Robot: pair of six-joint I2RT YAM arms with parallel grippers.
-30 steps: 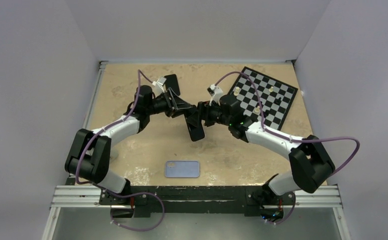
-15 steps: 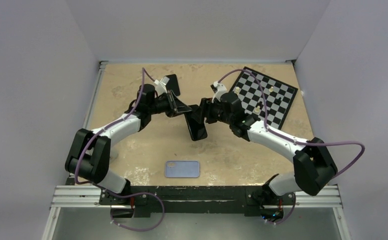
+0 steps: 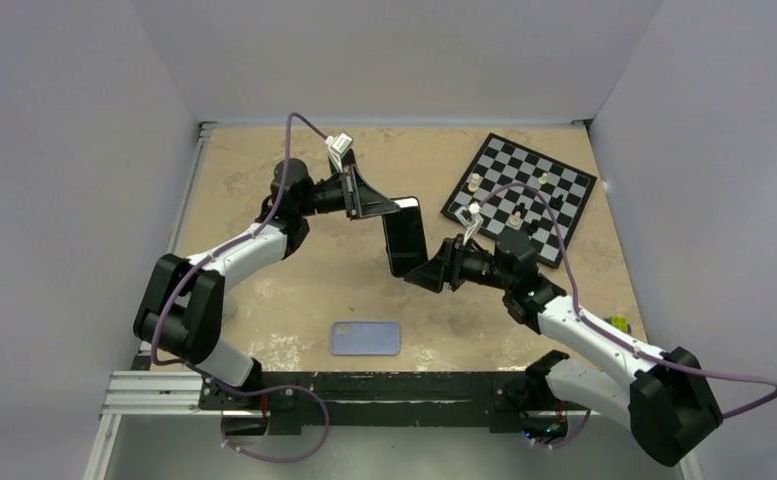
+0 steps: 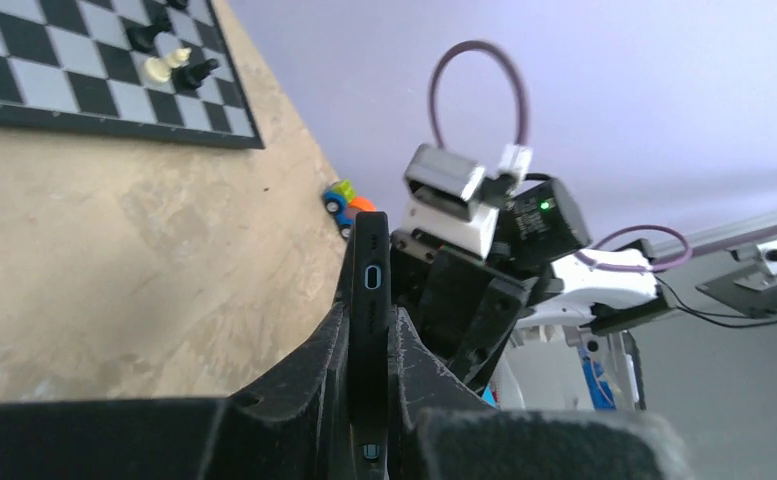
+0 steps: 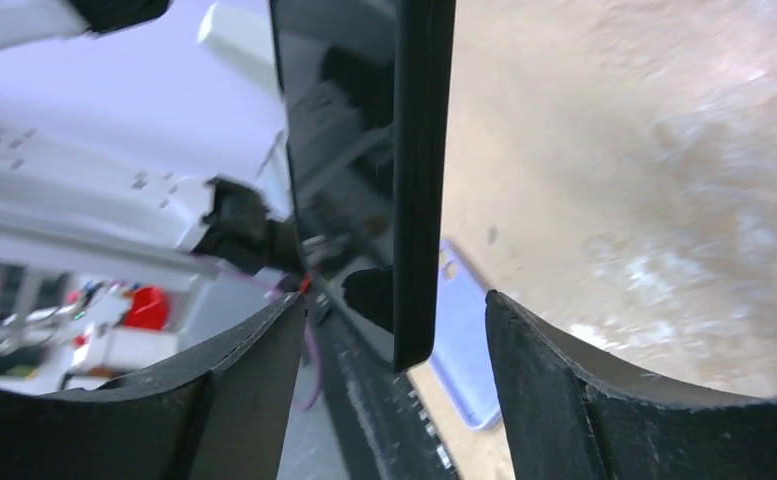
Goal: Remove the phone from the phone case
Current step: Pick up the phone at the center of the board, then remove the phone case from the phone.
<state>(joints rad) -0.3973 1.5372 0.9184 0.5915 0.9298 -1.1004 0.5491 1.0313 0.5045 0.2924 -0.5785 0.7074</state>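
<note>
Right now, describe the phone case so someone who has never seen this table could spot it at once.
Start at the sandy table, then go to its near edge, just ahead of the black rail carrying the arm bases. The phone case lies flat there by itself. It is pale lavender-blue, unlike the black phone held up in the air by the left gripper.
</note>
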